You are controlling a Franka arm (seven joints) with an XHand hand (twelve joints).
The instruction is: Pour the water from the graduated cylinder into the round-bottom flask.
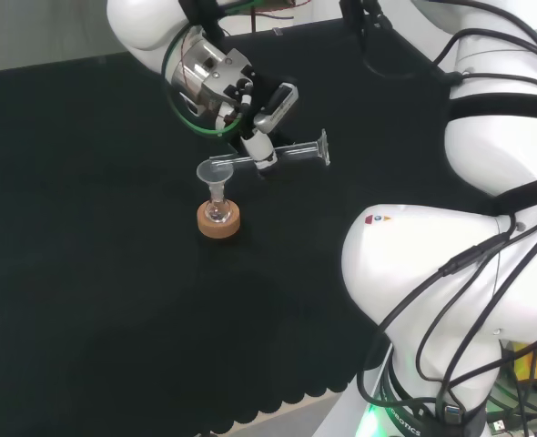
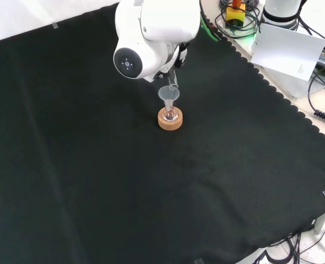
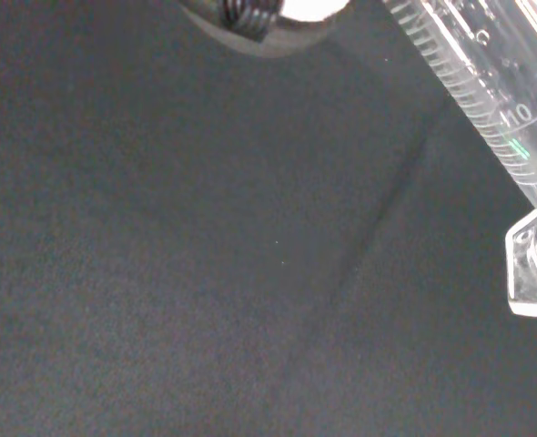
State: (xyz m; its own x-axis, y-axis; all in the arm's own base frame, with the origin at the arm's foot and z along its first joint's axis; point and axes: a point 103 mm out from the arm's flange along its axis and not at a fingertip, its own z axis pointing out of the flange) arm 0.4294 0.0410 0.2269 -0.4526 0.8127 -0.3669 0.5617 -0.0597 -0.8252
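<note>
In the head view, the flask [image 1: 217, 213] sits left of centre in a cork ring [image 1: 219, 220] on the black cloth [image 1: 86, 255]. A clear funnel [image 1: 214, 172] stands in its neck, bowl upward. Just above and to the right, the hand [image 1: 250, 114] hangs below the wrist with its fingers curled round the cylinder [image 1: 291, 153]. The cylinder lies almost level: its mouth reaches left over the funnel's rim, and its flat foot points right, clear of the hand. Farther right stand the arm's big white links [image 1: 432, 264]. Whether water is running cannot be told.

In the front view, the arm's link with the grey cap [image 2: 128, 63] stands at top centre, before the hand. Just right of and below it, the cylinder's mouth end [image 2: 173, 80] slants down to the funnel [image 2: 168, 94]. The funnel's stem enters the flask [image 2: 169, 113], which rests in the ring [image 2: 170, 120] near the middle of the cloth [image 2: 96, 181].

In the wrist view, bare cloth [image 3: 205, 255] spreads across, with a blurred part of the hand [image 3: 250, 18] at one edge. To the right, the cylinder [image 3: 487, 91] crosses aslant, its scale marks plain and its foot [image 3: 532, 269] at the far end.
</note>
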